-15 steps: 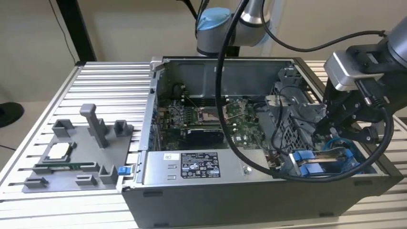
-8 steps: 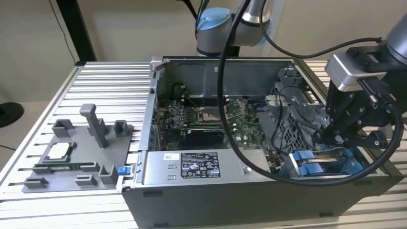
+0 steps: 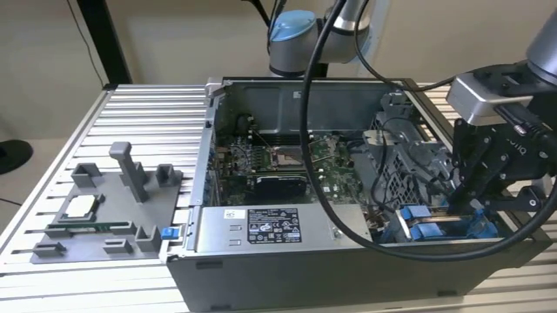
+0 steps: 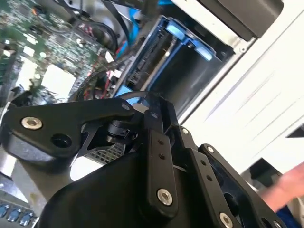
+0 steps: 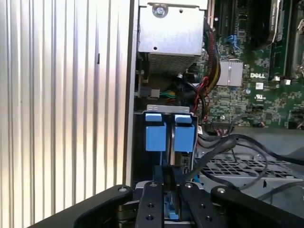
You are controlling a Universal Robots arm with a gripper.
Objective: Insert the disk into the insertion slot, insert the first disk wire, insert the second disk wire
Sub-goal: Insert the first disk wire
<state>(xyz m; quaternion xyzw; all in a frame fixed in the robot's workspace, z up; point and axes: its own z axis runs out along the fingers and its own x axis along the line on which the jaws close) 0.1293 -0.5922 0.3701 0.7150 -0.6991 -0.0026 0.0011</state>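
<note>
Exterior view: the step in hand looks like plugging a disk wire into the silver hard drive in its bright blue plastic caddy (image 3: 435, 229). It probably wants a straight push into the connector. The hard drive sits low in the case, on the exterior view's right of the grey labelled metal power-supply box (image 3: 261, 228), under the black two-fingered pincer (image 3: 466, 205).

Second wrist view: blue plastic shows right at the pincer's tip.

First wrist view: the drive lies between power-supply box and pincer. The pincer is clenched narrow, on what I cannot tell. Loose black cables (image 5: 223, 147) run just beside; keep clear of them.

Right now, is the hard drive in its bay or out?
In: its blue caddy sits between the bay walls. Whether fully seated, cannot tell.
</note>
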